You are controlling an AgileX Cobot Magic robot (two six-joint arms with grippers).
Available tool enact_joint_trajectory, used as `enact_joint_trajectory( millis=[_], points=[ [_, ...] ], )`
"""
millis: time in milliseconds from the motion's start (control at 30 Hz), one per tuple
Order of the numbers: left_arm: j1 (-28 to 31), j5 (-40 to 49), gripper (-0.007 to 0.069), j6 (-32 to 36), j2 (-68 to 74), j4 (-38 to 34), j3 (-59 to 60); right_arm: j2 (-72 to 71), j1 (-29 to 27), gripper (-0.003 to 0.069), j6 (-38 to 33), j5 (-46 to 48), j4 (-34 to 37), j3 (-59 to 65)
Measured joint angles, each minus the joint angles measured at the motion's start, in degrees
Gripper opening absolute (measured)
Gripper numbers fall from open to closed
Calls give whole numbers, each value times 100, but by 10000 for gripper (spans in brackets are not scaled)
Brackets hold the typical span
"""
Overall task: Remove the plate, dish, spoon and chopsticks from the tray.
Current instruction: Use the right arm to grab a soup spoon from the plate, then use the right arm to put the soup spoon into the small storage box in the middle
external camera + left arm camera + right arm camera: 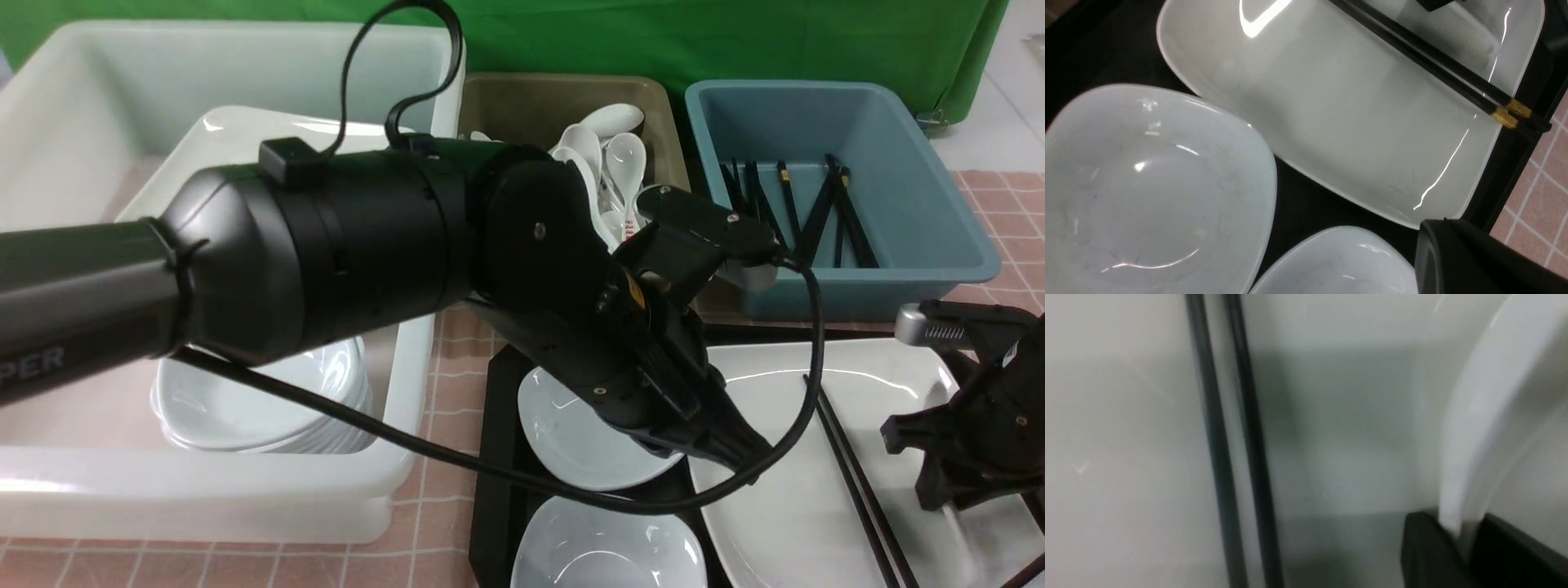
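Spoon [1478,416] is the thing to pick up now. In the right wrist view, its white handle sits between the two black jaws of the right claw [1466,547]. The jaws are narrow and look pinched on it, but the picture is blurry. The chopsticks [1220,457] lie on the plate [1126,416] just beside the claw and do not touch it. I think the claw should squeeze firmly, because the shiny spoon could slip. Then it should lift straight up.

In the front view, the right claw [951,490] hangs low over the plate, and the spoon is hard to see under it. The olive bin [531,106], with other spoons in it, is far ahead of this claw and to its left. The left claw [755,449] is shut and holds nothing. It and its cable sit in between, so the way looks tight. Going up high first would be safer.

In the left wrist view, two small dishes [1147,183] and the plate's edge lie under the left claw. The rim of the tray [1498,183] is close by.
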Motion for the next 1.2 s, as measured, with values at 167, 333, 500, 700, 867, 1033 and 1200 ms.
enact_joint_trajectory(
  millis=[167,333,500,700,867,1033,1200],
  points=[
    [72,-178,-6,0,-205,30,-59,-276,34,167,-60,604,159,-341],
    [537,-245,-6,0,-670,122,-236,-759,317,167,-345,774,814,-1321],
    [1583,-234,-4,-43,-1067,155,-253,-200,1005,167,-845,769,1754,-3132],
    [2489,124,-4,-149,-1095,176,-257,1585,1608,167,-701,844,1936,-5431],
    [2548,384,-4,-149,-1095,194,-257,2605,1761,195,-307,894,1951,-6682],
    [2535,661,-4,-111,-1095,188,-257,3144,1768,440,-102,1419,1899,-7638],
    [2494,880,-4,207,-1095,-46,-257,2931,1768,498,-226,2723,1401,-8313]
  ],
)
